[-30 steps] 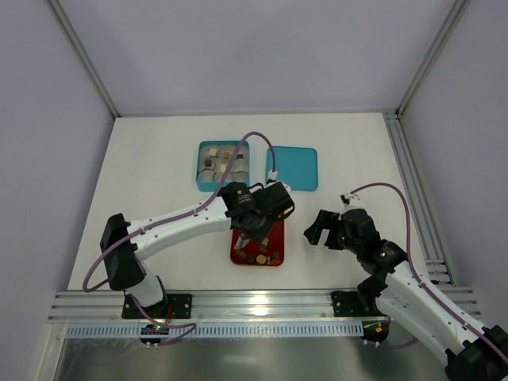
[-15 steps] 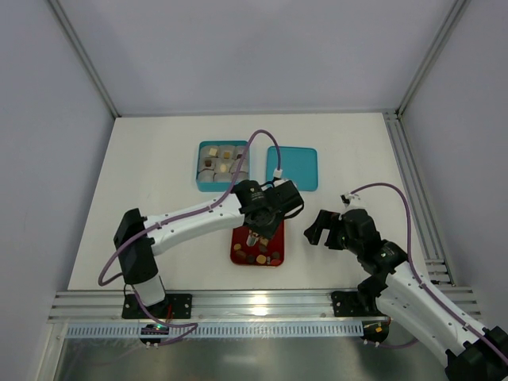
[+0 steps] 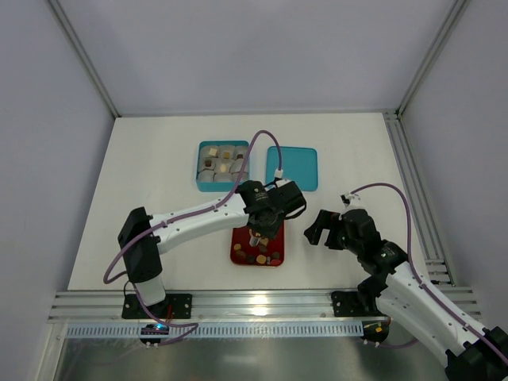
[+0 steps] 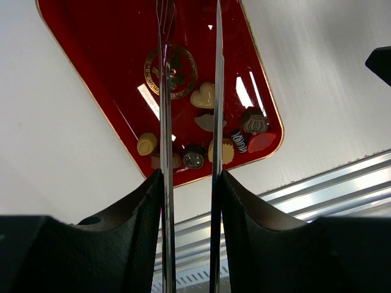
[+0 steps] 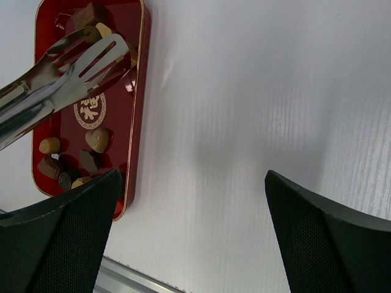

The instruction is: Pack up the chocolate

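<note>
Red tray (image 3: 239, 252) far end hidden under left claw (image 3: 256, 232); teal box (image 3: 198, 167) contents too small to identify.

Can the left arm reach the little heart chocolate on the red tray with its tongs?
Probably yes. The left gripper holds the tongs just over the red tray, and the heart chocolate lies bare between their blades, with nothing on top of it.

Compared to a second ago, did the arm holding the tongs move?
Yes. The left gripper with the tongs slid right over the far end of the red tray, closer to the teal lid.
</note>
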